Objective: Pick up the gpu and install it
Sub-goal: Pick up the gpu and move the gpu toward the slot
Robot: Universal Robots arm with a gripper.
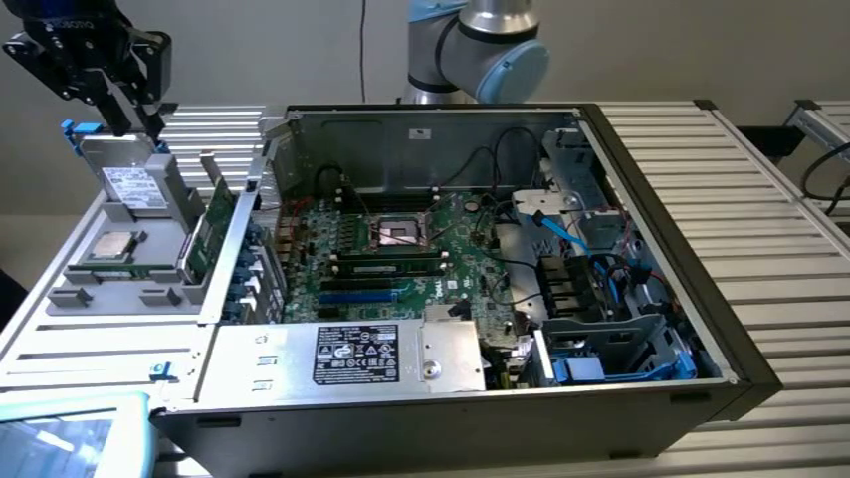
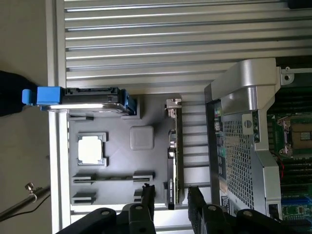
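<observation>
Over the grey tray (image 1: 153, 244) at the exterior view's left, claw (image 1: 137, 121) hangs open, holding nothing. Gpu (image 1: 217, 224) stands on edge in its tray slot, just beside the open PC case (image 1: 398, 423). Wrist view: the gpu's edge runs between the spread fingers (image 2: 146, 195), ungripped. Hard drive (image 1: 133, 184) and CPU chip (image 1: 113, 246) sit in the same tray.

Looking down past the gripper (image 2: 170, 189), black fingers (image 2: 147, 195) spread wide, onto the gpu (image 2: 173, 146) standing on edge in a grey tray (image 2: 141, 114), one end lined up with the gap between the fingers. In the same tray, apart from the gpu, a silver CPU chip (image 2: 91, 149) in a square pocket and a hard drive (image 2: 90, 97) on edge with blue tabs. Just beside the tray, on the ribbed metal table (image 2: 170, 39), an open computer case (image 2: 239, 97) with a perforated panel and green motherboard (image 2: 297, 131).
</observation>
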